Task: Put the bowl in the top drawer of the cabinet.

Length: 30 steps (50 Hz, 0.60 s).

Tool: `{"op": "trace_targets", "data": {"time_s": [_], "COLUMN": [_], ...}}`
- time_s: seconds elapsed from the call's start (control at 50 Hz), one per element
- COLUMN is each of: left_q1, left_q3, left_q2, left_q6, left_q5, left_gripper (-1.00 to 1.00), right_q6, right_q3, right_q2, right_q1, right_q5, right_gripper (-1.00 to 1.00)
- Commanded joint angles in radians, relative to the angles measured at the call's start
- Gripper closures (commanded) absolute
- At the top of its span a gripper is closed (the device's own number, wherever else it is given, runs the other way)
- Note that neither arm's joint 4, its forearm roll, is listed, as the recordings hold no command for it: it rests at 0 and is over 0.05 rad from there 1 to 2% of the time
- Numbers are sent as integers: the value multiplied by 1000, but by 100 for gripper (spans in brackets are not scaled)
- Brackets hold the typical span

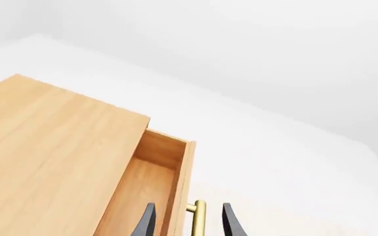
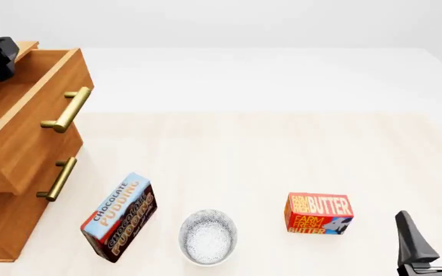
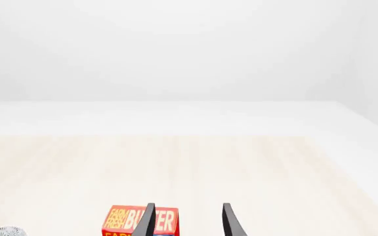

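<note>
The white speckled bowl [image 2: 208, 236] stands on the table near the front edge, between two boxes; its rim also peeks into the right wrist view [image 3: 2, 232]. At the left stands the wooden cabinet [image 2: 2, 230], and its top drawer [image 2: 29, 123] is pulled out. In the left wrist view my left gripper [image 1: 189, 223] is open, its fingers straddling the drawer's front panel and brass handle [image 1: 198, 216], with the drawer's inside [image 1: 143, 182] showing bare. My right gripper [image 2: 432, 230] is open with nothing in it at the front right, right of the butter box.
A chocolate pudding box [image 2: 119, 217] lies left of the bowl, close to the cabinet. A red butter box [image 2: 319, 214] sits right of the bowl, seen also past the right fingers [image 3: 130, 220]. The lower drawer's handle [image 2: 57, 178] sits shut below.
</note>
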Motion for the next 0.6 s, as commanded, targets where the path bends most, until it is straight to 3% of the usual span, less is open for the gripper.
{"op": "trace_targets", "data": {"time_s": [0.02, 0.6], "left_q1": [5, -46], "left_q3": [12, 17], "left_q2": [26, 109], "left_q6": [-30, -127], "left_q5": [-6, 1], "left_gripper": [-100, -100], "right_q6": [0, 0], "right_q3": [0, 0], "right_q2": [0, 0], "right_q1": [0, 0], "right_q5": [0, 0], "right_gripper": [-100, -100]}}
